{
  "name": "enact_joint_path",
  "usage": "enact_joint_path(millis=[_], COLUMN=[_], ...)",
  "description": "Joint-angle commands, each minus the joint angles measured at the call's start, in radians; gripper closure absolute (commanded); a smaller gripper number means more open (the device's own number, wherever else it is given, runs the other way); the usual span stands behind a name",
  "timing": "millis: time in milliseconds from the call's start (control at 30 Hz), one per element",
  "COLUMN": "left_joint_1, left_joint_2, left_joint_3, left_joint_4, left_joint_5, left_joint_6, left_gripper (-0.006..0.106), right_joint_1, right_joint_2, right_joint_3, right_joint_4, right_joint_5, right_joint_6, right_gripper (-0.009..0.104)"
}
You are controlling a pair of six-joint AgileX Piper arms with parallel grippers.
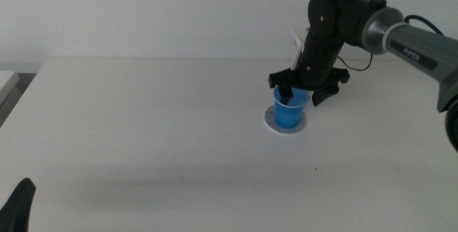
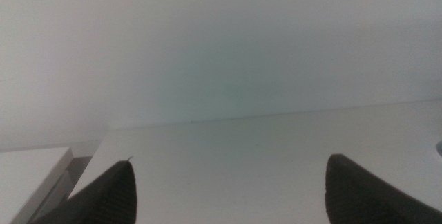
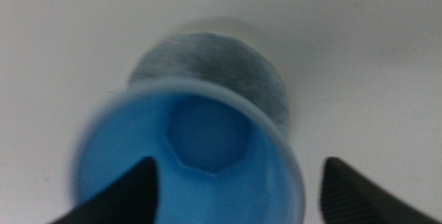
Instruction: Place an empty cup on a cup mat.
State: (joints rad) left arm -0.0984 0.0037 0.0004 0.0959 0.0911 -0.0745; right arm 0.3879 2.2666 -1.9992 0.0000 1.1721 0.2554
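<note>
The blue cup (image 1: 291, 109) stands upright and empty on the round grey cup mat (image 1: 280, 126), right of the table's middle. My right gripper (image 1: 301, 87) hangs just above the cup's rim, its jaws spread wide. In the right wrist view the cup (image 3: 207, 141) fills the lower left of the picture with the mat (image 3: 207, 51) showing behind it. One jaw overlaps the cup's mouth and the other stands clear outside the rim, so the right gripper (image 3: 238, 191) is open and not gripping. My left gripper (image 1: 18, 203) waits open at the near left edge.
The white table (image 1: 143, 132) stretches around the mat. A pale ledge (image 1: 6, 81) lies past the table's left edge, also in the left wrist view (image 2: 31, 172). The left gripper (image 2: 228, 189) faces the table's far edge and the wall.
</note>
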Motion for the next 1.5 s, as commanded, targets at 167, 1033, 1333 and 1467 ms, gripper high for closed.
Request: enact_joint_path(millis=[167,1033,1333,1467], left_joint_1=[-0.002,-0.002,-0.002,-0.002], left_joint_2=[-0.004,-0.004,-0.004,-0.004], left_joint_3=[0.0,0.0,0.0,0.0], left_joint_4=[0.0,0.0,0.0,0.0], left_joint_5=[-0.006,-0.006,-0.006,-0.006], left_joint_6=[-0.003,-0.003,-0.003,-0.003], left_gripper=[0.007,0.007,0.007,0.007], right_joint_1=[-0.014,-0.258,-0.258,-0.258], right_joint_2=[-0.189,-1.557,-1.855,-1.955], right_joint_3=[-0.009,1.3,1.609,1.752], right_joint_4=[0.0,-0.051,-0.063,-0.081], right_joint_5=[-0.039,-0.725,-0.887,-0.962], right_joint_6=[-0.092,-0.127,-0.111,-0.111], right_gripper=[0.019,0.019,0.02,0.02])
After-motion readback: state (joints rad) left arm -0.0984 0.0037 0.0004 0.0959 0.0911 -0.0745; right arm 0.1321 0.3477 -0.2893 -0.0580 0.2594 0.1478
